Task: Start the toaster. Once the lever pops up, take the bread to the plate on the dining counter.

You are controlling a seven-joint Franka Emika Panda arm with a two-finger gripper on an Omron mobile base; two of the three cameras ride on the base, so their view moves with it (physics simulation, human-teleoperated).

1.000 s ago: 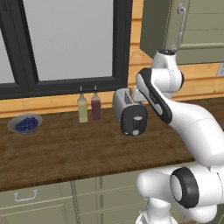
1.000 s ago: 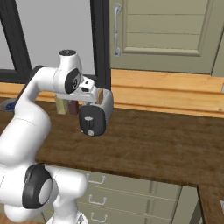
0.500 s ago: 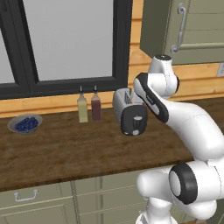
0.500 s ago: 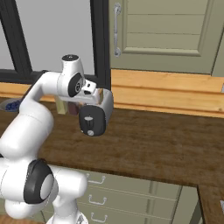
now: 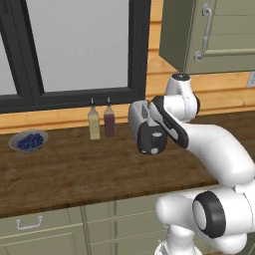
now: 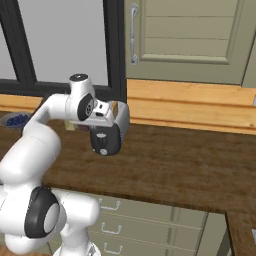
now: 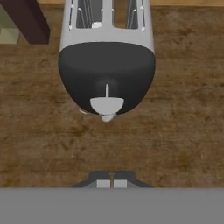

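The silver-grey toaster [image 5: 145, 128] stands on the wooden kitchen counter [image 5: 69, 172] with its black end panel toward me. In the hand view I look down on the toaster [image 7: 107, 52]; its pale lever [image 7: 106, 105] is still up on the black panel. A pale tan edge, apparently the bread [image 6: 114, 106], shows at the toaster's [image 6: 111, 131] top. My gripper [image 7: 112, 183] is shut and empty, hovering above the counter just in front of the lever. The plate and the dining counter are out of view.
Two bottles [image 5: 93, 124] [image 5: 109, 121] stand just left of the toaster, under the window. A grey bowl of blueberries [image 5: 29, 141] sits at the far left. A wall cabinet [image 5: 209, 30] hangs above on the right. The counter runs on to the right [image 6: 200, 165].
The fingers have closed from wide open to shut. The hand has shifted slightly at the toaster's front end; the toaster, bottles and bowl have not moved.
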